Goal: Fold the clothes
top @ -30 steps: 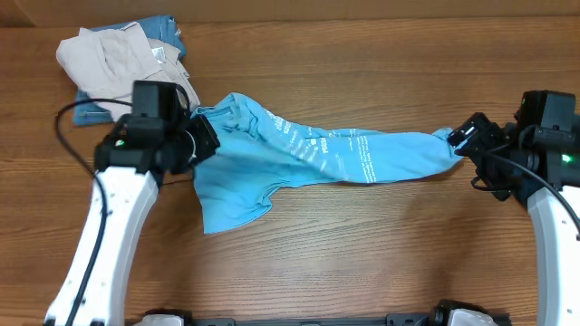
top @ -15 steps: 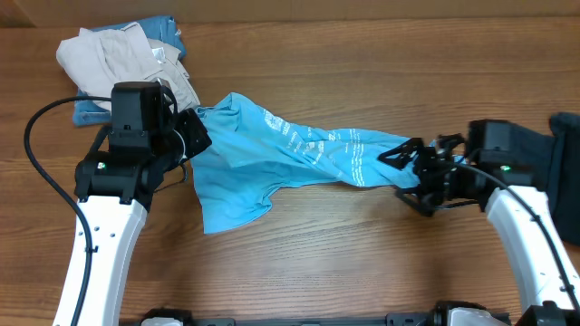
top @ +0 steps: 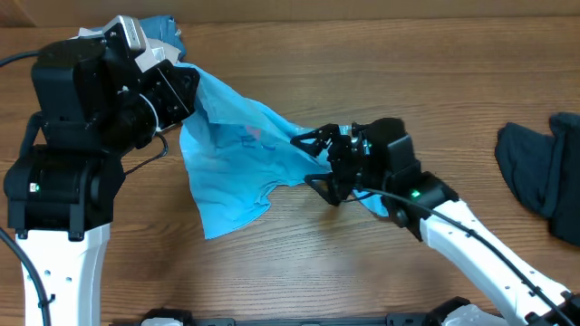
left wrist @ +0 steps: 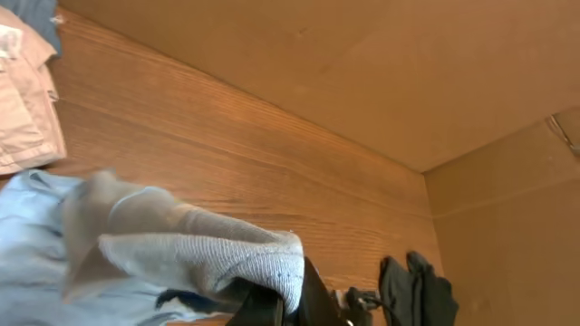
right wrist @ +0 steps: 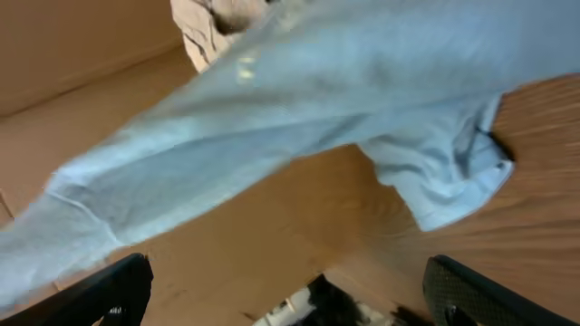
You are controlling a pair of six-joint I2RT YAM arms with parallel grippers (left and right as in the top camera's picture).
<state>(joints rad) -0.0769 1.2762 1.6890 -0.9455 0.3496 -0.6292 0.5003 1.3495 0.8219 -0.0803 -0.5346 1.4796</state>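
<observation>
Overhead: left gripper (top: 178, 86) is raised at the back-left. The sky-blue T-shirt (top: 231, 154) hangs from it and trails down onto the wooden table (top: 453, 81), mid-table, left of centre. Can't see how the jaws stand from there. Left wrist cam fills that in: fingers (left wrist: 313, 303) close together, bunched T-shirt cloth pinched at them.

Right gripper (top: 314, 161) is at the T-shirt's right end w/ fingers spread wide, no pinch. Right wrist cam agrees: fingers (right wrist: 104, 290) sit far apart at the frame's bottom corners, cloth draped across above them.

Dark navy-black garment (top: 544, 167) lies at the table's right edge, well apart from the T-shirt. Beige garment (left wrist: 23, 100) is only clear in the left wrist cam; overhead, the left arm covers most of it. Denim-blue piece (top: 168, 25) peeks out behind that arm.
</observation>
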